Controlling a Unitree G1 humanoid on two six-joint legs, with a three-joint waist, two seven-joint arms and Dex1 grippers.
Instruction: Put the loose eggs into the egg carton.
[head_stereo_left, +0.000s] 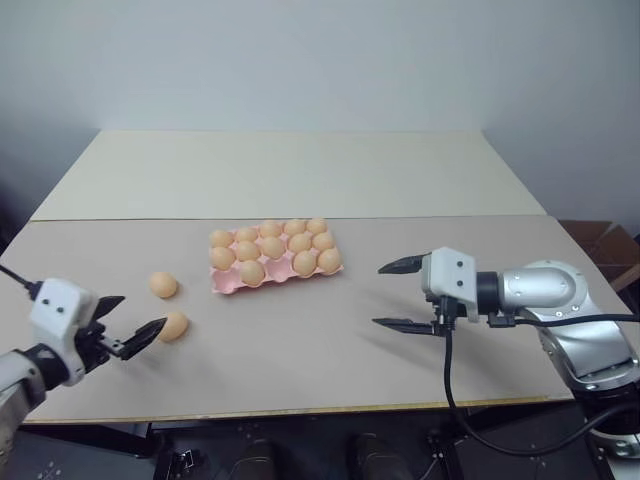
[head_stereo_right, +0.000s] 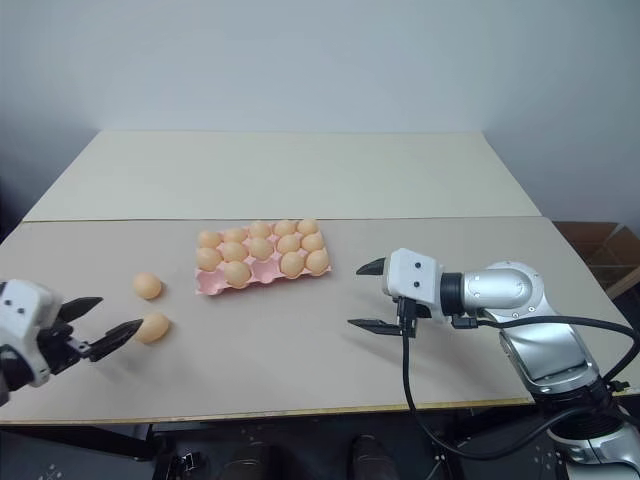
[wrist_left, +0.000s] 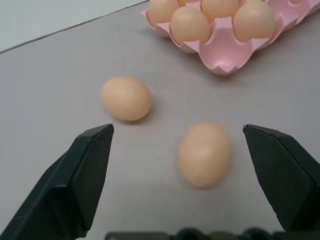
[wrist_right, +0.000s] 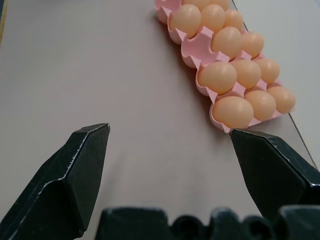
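Note:
Two loose eggs lie on the table to the left of the egg carton (head_stereo_left: 281, 276): one egg (head_stereo_left: 163, 285) farther back, the other egg (head_stereo_left: 174, 326) nearer the front edge. The pink carton holds several eggs and has an empty cup (wrist_right: 197, 48) in its front row. My left gripper (head_stereo_left: 136, 314) is open, and the nearer egg (wrist_left: 205, 154) lies just beyond its fingertips, within the span of its jaws. The farther egg (wrist_left: 126, 98) lies beyond it. My right gripper (head_stereo_left: 382, 295) is open and empty, hovering to the right of the carton (wrist_right: 218, 118) and pointing towards it.
The carton sits on a tan board (head_stereo_left: 300, 350) laid over a pale table (head_stereo_left: 300, 170). A black cable (head_stereo_left: 450, 385) hangs from my right wrist over the front edge. A brown box (head_stereo_left: 605, 245) stands off the table at the right.

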